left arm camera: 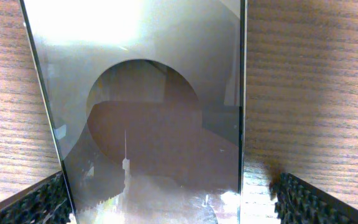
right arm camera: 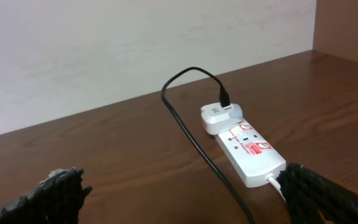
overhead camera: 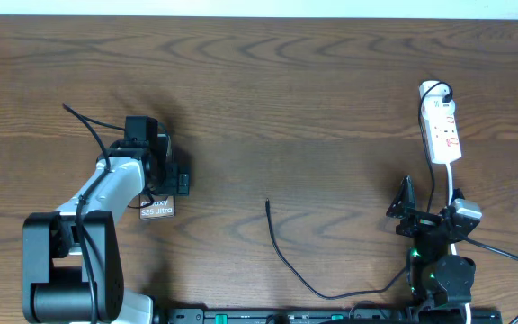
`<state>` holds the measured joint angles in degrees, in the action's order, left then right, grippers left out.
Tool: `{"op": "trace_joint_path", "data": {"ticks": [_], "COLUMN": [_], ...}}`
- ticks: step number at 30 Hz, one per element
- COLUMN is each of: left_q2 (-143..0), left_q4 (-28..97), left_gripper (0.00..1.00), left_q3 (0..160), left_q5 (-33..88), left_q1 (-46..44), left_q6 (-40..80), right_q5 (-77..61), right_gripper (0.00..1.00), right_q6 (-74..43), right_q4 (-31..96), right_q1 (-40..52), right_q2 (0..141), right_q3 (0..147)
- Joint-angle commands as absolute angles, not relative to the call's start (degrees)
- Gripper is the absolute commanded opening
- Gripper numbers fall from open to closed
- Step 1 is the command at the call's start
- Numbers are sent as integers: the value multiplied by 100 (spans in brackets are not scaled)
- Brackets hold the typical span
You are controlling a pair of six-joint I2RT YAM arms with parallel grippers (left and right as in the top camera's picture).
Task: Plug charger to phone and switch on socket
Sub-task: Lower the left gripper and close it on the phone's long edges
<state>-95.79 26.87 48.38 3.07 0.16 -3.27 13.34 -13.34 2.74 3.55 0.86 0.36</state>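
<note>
1. now, left gripper (left arm camera: pixel 166 204) spread wide, fingers either side of the phone (overhead camera: pixel 157 209).
2. right gripper (right arm camera: pixel 188 198) spread, empty, near socket (right arm camera: pixel 248 149).
3. charger (overhead camera: pixel 281 254) tip lies loose between them.

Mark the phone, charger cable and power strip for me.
phone (left arm camera: pixel 154 124): left wrist view, middle of its glossy face.
charger cable (overhead camera: pixel 269 209): overhead view, just below its free tip.
power strip (right arm camera: pixel 248 149): right wrist view, middle of its white body.
</note>
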Motion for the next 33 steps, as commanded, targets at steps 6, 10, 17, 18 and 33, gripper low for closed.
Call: {"op": "trace_joint_path", "data": {"ticks": [6,10,17,18,33], "left_q2": [-9848,-9848,-9848,-9848,-9848], "left_q4": [2703,2685,2665,2663,2692], "left_gripper": [91,89,87,87,82], "left_q3": [4539,4539,4539,4539,4521], "left_q5": [344,344,346,346,349], "left_q1": [10,10,10,10,10], "left_q6": [-427,-425,-425,-425,-423], "right_q5": [1339,1339,1339,1339,1339], "right_gripper": [99,99,99,99,99], "right_q6": [-1278,-1278,-1278,-1278,-1278], "right_q4": [301,301,301,301,301], "right_q1": [307,307,307,307,307], "right_q2": [67,67,67,67,67], "right_q3": [32,32,32,32,32]}}
